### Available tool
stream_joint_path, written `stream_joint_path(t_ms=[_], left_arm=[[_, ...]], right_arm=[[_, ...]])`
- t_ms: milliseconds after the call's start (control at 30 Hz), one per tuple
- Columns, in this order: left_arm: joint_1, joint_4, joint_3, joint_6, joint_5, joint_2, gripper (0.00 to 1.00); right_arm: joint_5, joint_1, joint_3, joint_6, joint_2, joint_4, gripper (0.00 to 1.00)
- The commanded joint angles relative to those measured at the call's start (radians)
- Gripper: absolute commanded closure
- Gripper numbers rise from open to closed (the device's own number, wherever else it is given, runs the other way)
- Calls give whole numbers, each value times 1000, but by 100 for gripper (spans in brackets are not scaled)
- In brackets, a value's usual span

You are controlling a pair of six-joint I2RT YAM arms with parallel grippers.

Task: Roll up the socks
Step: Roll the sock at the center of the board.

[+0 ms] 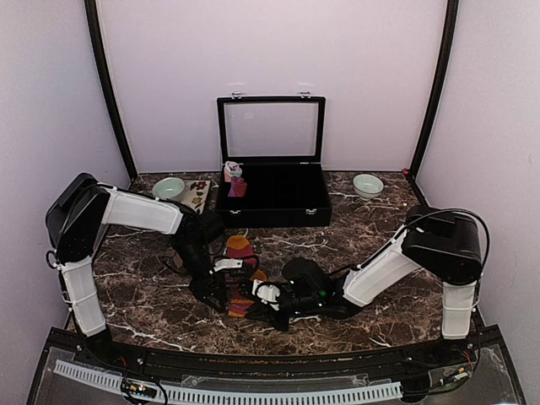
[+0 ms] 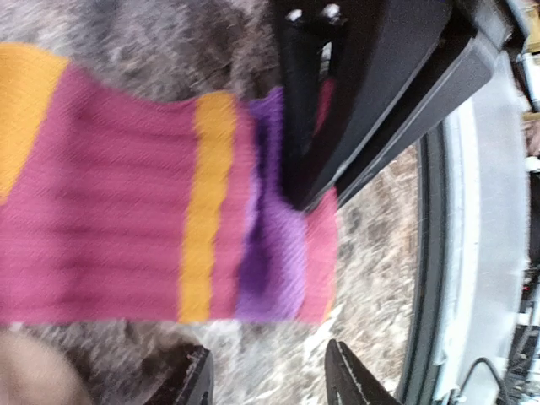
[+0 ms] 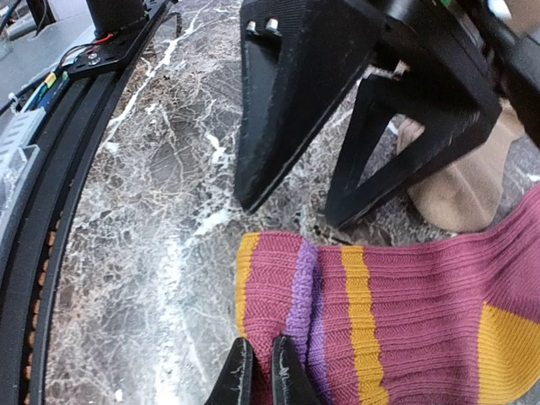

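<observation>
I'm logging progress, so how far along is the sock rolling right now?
Done: only a pink-and-blue and a magenta rolled bundle in the black case. In hand: the red-maroon sock lies flat, the right gripper pinching its striped cuff, the left gripper open nearby. Left: rolling it and the tan sock beside it.

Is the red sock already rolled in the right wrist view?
No, the red sock lies flat and spread out on the table, with its striped cuff pinched in the right gripper.
</observation>
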State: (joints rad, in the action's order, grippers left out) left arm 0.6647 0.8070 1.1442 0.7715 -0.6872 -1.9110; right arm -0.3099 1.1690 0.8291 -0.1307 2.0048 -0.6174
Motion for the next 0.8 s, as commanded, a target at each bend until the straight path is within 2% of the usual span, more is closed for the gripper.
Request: stream_joint_path(t_ms=[0,267,433,567,767], left_arm=[[-7,-86,-69,-6,114,95,53],[-8,-234,-239,17,105,267,54],[-5,-346,-333,26,29,407,51],[30,-358,-336,44,3,411,56],[144,-412,-358,34,53,359,67]], right_arm=[[-74,-5,-49,108,15,270,97],[-147,-11,-10,206,49,366,97],[-186,-46,31,279,83,421,97],[-250,-90,97,349,165,509,98],[-299,-123,162,442,233,595,100]])
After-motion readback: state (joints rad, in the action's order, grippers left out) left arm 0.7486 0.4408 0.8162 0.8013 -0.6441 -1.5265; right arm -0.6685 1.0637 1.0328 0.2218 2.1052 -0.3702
